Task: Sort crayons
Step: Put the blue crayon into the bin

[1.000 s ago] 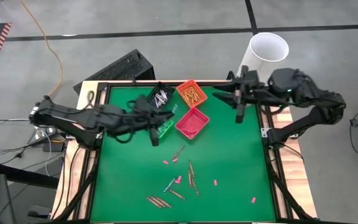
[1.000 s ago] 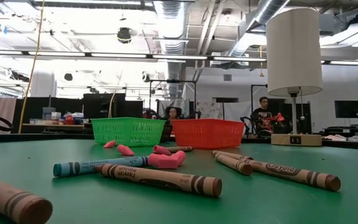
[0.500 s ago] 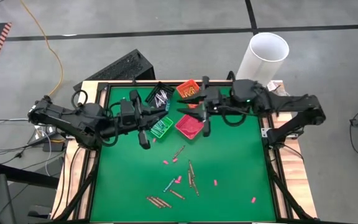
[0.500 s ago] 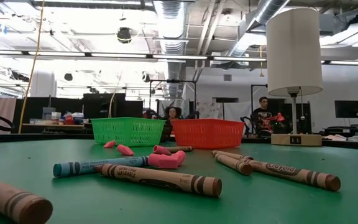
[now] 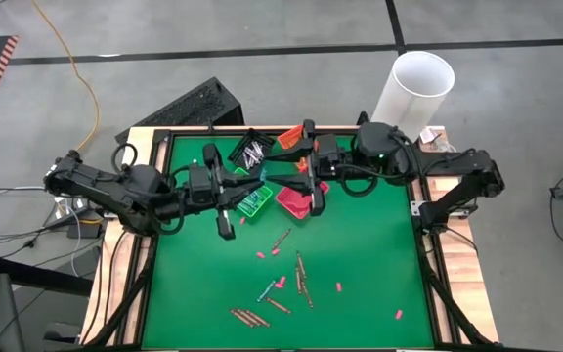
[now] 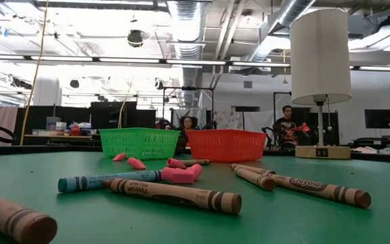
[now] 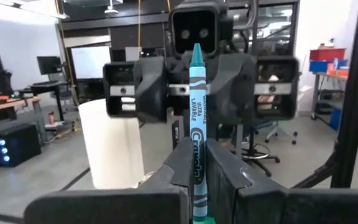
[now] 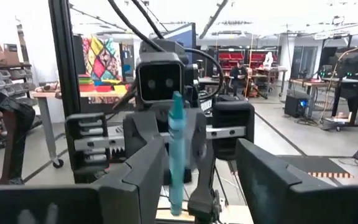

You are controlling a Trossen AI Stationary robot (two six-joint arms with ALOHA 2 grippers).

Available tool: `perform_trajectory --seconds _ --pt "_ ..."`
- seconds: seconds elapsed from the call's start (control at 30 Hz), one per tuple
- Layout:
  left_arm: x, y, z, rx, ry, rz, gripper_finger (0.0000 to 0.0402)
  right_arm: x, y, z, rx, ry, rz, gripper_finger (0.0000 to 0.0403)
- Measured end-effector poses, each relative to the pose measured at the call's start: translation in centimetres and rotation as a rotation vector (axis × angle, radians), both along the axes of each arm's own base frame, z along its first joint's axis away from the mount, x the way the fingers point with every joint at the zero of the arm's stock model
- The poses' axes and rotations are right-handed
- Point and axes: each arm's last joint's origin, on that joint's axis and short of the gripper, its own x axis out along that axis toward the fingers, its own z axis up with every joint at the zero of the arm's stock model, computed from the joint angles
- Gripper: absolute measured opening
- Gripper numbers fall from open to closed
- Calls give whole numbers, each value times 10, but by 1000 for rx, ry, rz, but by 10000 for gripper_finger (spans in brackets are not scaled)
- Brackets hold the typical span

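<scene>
Handover in progress above the bins at the far side of the worktop (image 5: 360, 254). Left gripper (image 7: 197, 163) is clamped on a teal crayon (image 7: 197, 124), held upright, tip clear above the fingers. Right gripper (image 8: 201, 167) faces it at close range, jaws spread wide with nothing between them; the same crayon (image 8: 176, 155) shows just ahead of its gap. In the high view the two grippers meet nose to nose over the green bin (image 5: 253, 201) and red bin (image 5: 296, 197).

Judged step: passing the teal crayon from left arm to right, not yet taken.

Next move calls for the right gripper to ease forward, straddle the free upper part of the crayon and close before the left lets go.

Loose crayons (image 5: 301, 276) lie on the near half of the worktop, among pink bits (image 5: 338, 287), unsorted.
</scene>
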Motion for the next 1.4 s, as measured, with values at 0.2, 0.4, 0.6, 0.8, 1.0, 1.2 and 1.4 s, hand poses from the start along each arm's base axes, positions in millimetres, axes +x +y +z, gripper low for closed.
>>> perform_trajectory --seconds 0.2,0.4,0.6,0.8,1.0,1.2,1.4 --pt "4 5 -8 -13 9 23 11 -1 3 2 -6 -23 8 199" --pt "6 8 -13 -24 -16 22 11 7 3 -4 -9 1 6 189" --pt "6 8 -12 -16 -21 25 11 21 2 -15 -11 32 -2 170" --pt "6 8 -12 -19 -22 22 11 23 2 -15 -11 30 -2 79" --pt "6 8 -12 -20 -25 14 9 21 2 -13 -8 17 -3 16" --pt "6 8 -12 -30 -22 19 13 21 1 -14 3 23 -31 16" --pt "7 7 -18 -15 43 43 41 21 -1 -14 4 33 -71 4"
